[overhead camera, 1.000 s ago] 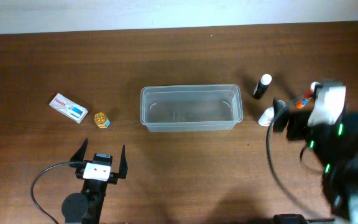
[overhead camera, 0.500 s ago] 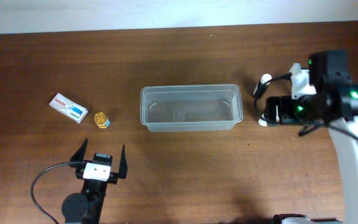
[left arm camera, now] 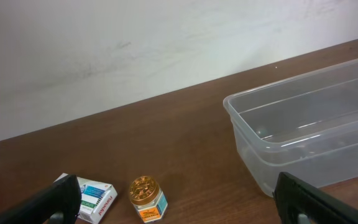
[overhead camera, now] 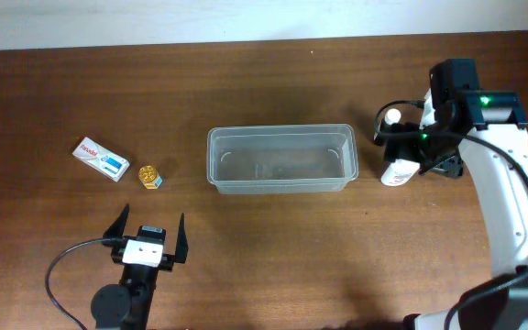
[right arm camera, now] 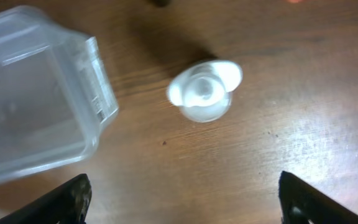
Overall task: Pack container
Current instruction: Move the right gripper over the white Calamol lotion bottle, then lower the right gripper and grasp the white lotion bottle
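Nothing packed yet: the clear rectangular plastic tub sits empty, my right gripper wide open, empty-handed, above the small white bottle.

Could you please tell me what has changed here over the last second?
The right gripper swung in over the small white plastic bottle beside the clear plastic rectangular container, jaws open, holding nothing. The container, that bottle, the small gold-lidded jar, the white cardboard box and the open left gripper stayed put.
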Tool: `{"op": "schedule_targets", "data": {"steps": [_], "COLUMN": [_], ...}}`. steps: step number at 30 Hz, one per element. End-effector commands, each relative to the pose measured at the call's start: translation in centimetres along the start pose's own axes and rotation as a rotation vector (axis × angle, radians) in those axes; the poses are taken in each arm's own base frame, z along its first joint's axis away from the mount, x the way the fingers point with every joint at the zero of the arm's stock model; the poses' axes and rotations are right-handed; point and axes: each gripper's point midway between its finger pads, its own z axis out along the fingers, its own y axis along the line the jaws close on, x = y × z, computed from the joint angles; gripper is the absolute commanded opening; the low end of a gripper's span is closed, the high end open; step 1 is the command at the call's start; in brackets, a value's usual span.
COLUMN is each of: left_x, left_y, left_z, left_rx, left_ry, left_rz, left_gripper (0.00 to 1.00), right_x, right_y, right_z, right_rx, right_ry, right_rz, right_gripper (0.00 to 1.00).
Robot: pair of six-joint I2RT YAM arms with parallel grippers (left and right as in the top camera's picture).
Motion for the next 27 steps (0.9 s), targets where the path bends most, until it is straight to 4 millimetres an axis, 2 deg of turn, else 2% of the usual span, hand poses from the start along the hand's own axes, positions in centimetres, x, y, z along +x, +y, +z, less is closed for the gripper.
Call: {"op": "schedule_targets", "data": {"steps": [1,7,17,27], "left_x": [0.1,0.1,0.1,0.1], "left_y": [0.2,0.2,0.2,0.2], "left_z": [0.0,0.0,0.0,0.0], "left_rx": [-0.010,-0.010,-0.010,-0.010], "left_ry": [0.001,0.001,0.001,0.001], "left_rz": [0.012,0.012,0.012,0.012], "left_gripper": [0.99,0.99,0.99,1.00], "right_x": [-1.0,-1.5,-2.9,-3.0], "right_y": [-1.5,-3.0,-2.6,-1.9], "right_z": [-0.2,-0.1,1.2,6.7], "right_rx": [0.040,0.041,0.018,0.025], "right_ry": [-0.025,-0.034,-0.070,0.068], "right_rz": [0.187,0.336,0.425,0.429], "right_gripper": [0.85,0.80,0.78,0.77]}}
